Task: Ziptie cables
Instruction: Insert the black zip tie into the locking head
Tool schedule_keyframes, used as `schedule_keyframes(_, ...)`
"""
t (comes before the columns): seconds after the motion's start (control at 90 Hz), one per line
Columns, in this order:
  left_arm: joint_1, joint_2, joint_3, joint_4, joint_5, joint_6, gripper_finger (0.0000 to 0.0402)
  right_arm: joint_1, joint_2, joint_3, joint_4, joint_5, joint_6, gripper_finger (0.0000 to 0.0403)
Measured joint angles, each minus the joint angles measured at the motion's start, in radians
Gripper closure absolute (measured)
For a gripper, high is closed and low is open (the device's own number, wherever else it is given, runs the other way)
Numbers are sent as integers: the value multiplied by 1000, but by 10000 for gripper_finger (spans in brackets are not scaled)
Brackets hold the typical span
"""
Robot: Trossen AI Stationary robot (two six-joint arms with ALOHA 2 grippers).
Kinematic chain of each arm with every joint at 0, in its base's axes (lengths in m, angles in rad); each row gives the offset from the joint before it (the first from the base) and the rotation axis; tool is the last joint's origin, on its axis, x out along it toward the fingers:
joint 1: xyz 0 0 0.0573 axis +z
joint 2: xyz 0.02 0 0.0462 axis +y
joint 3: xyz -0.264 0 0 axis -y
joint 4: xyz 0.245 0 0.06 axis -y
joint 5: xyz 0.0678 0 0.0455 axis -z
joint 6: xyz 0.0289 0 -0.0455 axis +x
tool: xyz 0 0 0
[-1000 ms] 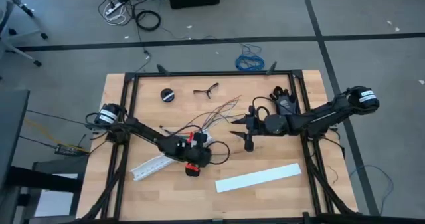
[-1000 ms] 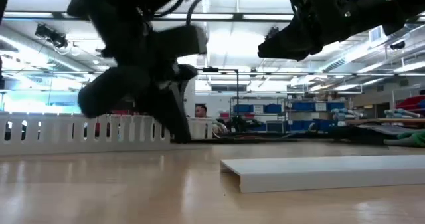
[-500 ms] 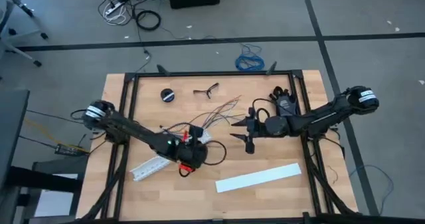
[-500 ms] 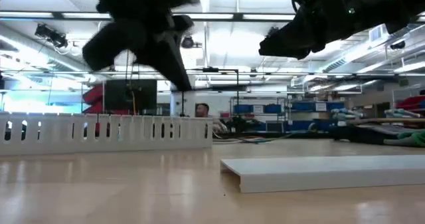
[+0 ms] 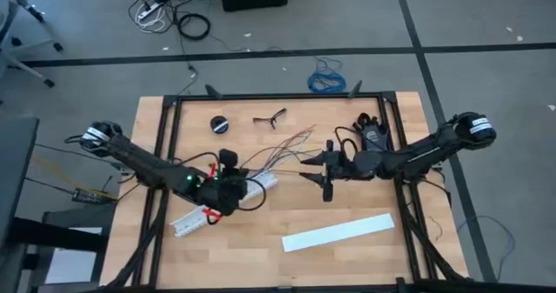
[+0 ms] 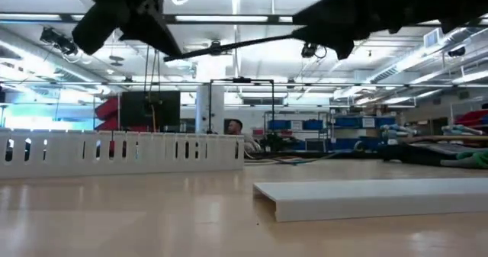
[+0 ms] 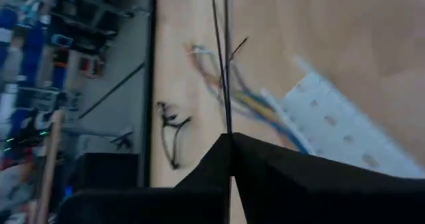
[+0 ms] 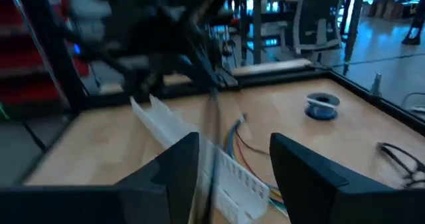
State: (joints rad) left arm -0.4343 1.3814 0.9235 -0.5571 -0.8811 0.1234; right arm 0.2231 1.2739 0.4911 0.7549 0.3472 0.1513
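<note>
The cables (image 5: pixel 283 149) lie fanned out loose on the table's middle, next to the end of the white slotted strip (image 5: pixel 198 216). My left gripper (image 5: pixel 236 182) hangs above that strip, shut on a thin black zip tie (image 6: pixel 244 42). The tie runs almost level toward my right gripper (image 5: pixel 317 176). That gripper is open in the air at the table's middle right. The tie's free end (image 8: pixel 211 127) reaches in between its fingers; whether it touches them cannot be made out. My left gripper pinches one end of the zip tie (image 7: pixel 228 127) between its two shut fingers. The tie leaves the fingertips straight ahead, along the fingers. It is lifted clear of the table, nearly level, and passes over the cables (image 7: pixel 229 99).
A flat white cover (image 5: pixel 339 232) lies near the front right. Safety glasses (image 5: pixel 270 117) and a small black round thing (image 5: pixel 219 124) lie at the far edge. A black glove (image 5: pixel 372 135) sits by the right arm. A blue coiled cable (image 5: pixel 326 79) lies on the floor beyond.
My left gripper has risen from beside the slotted strip and gone toward the table's left and far edges. The zip tie in it now stretches toward my right gripper. My right gripper has risen a little and stayed open.
</note>
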Motion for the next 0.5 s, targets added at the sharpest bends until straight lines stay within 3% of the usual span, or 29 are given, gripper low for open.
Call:
schedule_keyframes(0.289,6,-1,-90,14,-60,7,401,87,0,0,264,-35,35,222)
schedule_keyframes(0.5,5,-1,-93,87,-139,93,401,154,27,0,313,-7,32,222)
